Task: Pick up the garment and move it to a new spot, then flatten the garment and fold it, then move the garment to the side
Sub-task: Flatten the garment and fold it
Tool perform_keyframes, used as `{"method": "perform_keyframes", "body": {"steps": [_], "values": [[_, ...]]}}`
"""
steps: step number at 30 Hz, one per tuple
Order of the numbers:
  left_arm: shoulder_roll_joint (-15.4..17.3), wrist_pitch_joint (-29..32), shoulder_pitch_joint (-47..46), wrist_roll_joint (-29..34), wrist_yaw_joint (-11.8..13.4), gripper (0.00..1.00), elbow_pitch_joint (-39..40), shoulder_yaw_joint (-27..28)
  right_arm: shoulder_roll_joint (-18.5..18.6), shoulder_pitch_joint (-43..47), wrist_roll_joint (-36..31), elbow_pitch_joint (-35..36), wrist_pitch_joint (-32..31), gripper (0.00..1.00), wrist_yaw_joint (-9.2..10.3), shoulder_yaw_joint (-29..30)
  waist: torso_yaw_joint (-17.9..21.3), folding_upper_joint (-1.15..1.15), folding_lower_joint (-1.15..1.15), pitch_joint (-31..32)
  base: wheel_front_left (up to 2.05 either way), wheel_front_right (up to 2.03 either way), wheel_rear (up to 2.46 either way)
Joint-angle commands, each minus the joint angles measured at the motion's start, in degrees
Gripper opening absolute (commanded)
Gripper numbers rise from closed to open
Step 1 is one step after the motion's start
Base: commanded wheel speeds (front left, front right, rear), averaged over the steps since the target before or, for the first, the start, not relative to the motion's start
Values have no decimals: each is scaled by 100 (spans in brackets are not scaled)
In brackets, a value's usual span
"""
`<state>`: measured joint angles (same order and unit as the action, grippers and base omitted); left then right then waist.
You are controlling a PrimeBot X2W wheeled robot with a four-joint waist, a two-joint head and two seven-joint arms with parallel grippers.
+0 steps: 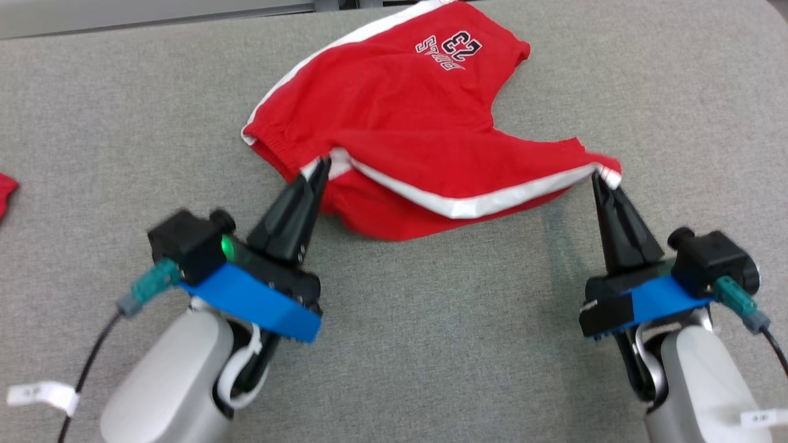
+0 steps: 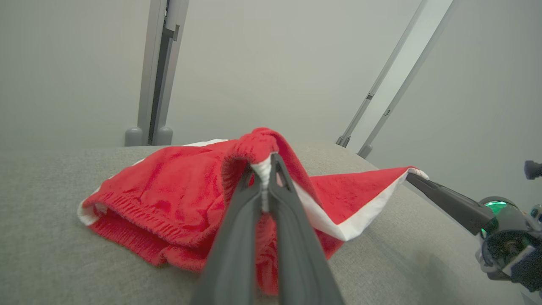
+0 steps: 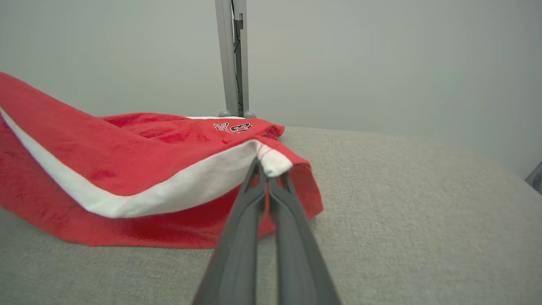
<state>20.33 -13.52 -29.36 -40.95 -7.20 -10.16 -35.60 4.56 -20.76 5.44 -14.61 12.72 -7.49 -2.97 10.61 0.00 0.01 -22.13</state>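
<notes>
While pinched by left gripper [image 1: 320,167] and right gripper [image 1: 596,179], garment [image 1: 394,104] lengthwise left-to-right, waistband [image 1: 266,140] leftward

The left gripper [image 2: 264,166] is seen closed on a white edge of the red garment [image 2: 169,195], and the cloth is held up there in a small peak. The rest of the garment is laid crumpled on the grey table [image 2: 51,254]. At the right, a white-trimmed corner is pinched by the right gripper [image 2: 411,178]. The trim is seen sagging between both grippers. Behind, metal posts [image 2: 156,72] are seen against a pale wall [image 2: 76,63].
</notes>
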Motion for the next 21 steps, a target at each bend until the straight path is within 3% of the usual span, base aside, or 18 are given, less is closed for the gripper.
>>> {"method": "perform_keyframes", "body": {"steps": [1,11,21], "values": [[18,-45,124,-21,-47,0,61,8,-23,133,25,-4,43,0,-1,20,7,0,-1,33,0,0,0],[95,-150,1617,-51,104,0,884,-76,-142,1434,66,552,175,0,-1,397,-39,0,-1,558,0,0,0],[374,17,2537,-204,362,0,1742,-212,-164,2555,89,1819,-492,0,-1,708,-189,0,-1,826,0,0,0]]}}
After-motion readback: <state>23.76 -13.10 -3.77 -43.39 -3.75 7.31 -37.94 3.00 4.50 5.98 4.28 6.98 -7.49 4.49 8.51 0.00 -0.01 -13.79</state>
